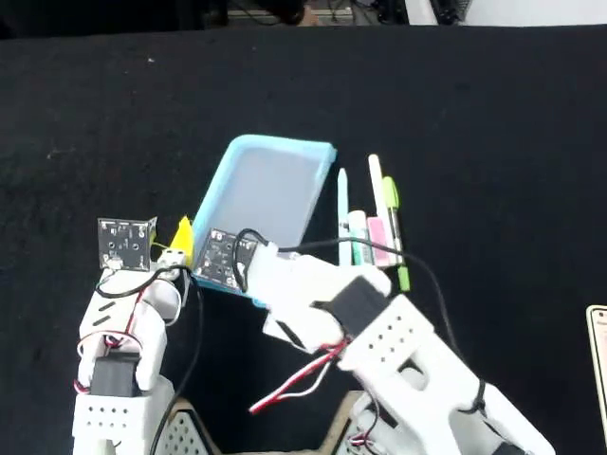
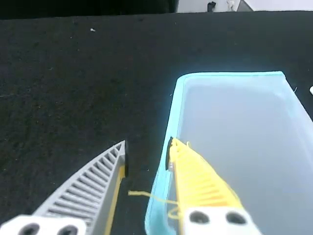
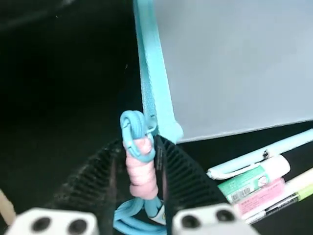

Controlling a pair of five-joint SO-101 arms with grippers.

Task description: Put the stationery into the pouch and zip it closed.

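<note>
The light-blue pouch (image 1: 261, 190) lies flat mid-table, its grey face up. My right gripper (image 3: 139, 147) is at the pouch's near corner, shut on the zipper pull (image 3: 139, 164), a pink and blue cord loop at the end of the zip (image 3: 149, 98). My left gripper (image 2: 146, 147) is open beside the pouch (image 2: 234, 137), its yellow finger (image 2: 195, 181) resting over the pouch's long edge and its grey finger (image 2: 98, 186) on the cloth outside. The stationery (image 1: 372, 223) lies in a row beside the pouch: a pale blue pen (image 3: 259, 154), a green-labelled tube (image 3: 249, 178), a pink piece and a green marker (image 1: 394, 223).
Black cloth (image 1: 493, 114) covers the whole table, with free room at the back and on both sides. A card's edge (image 1: 597, 336) shows at the far right. The right arm's body (image 1: 398, 351) lies across the near side of the pens.
</note>
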